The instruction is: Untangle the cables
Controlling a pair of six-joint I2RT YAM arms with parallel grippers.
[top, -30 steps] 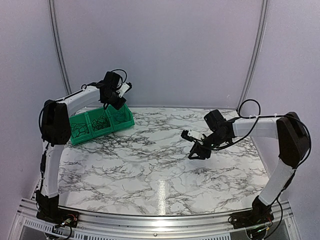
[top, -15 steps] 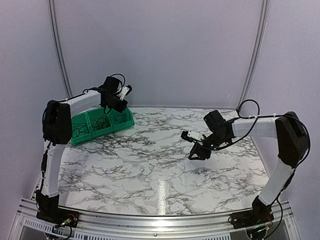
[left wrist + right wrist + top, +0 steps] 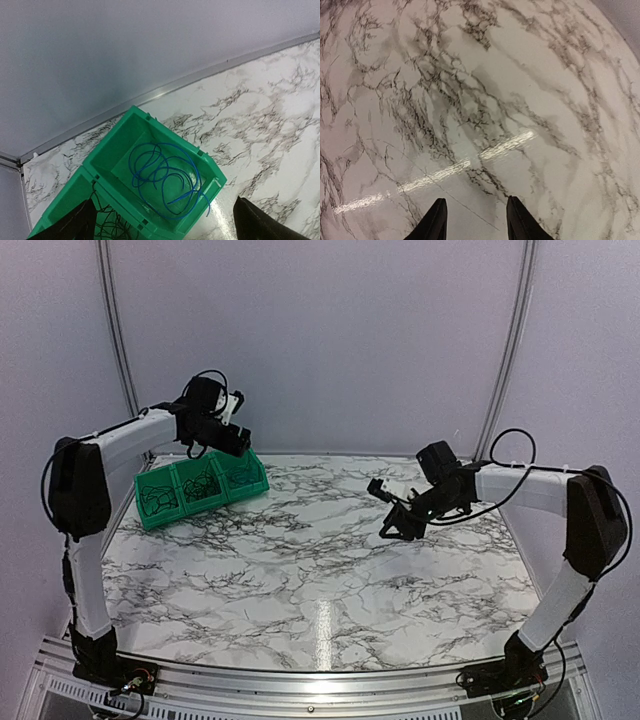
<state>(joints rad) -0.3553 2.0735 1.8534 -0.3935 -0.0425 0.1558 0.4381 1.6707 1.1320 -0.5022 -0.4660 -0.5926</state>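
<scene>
Left gripper [image 3: 232,436] hung above the green bin [image 3: 107,140], jaws spread wide, gripping nothing. The blue cable [image 3: 165,180] sat straight below them in the end compartment. It was a loose coil with no real long axis, maybe stretched a bit along the compartment. 1 loose end seemed to point at the near rim, hard to tell. Black cables [image 3: 102,222] lay next door. Right gripper [image 3: 475,222] hovered well apart over the marble table [image 3: 470,100], jaws partly open and empty, so left was way nearer.
</scene>
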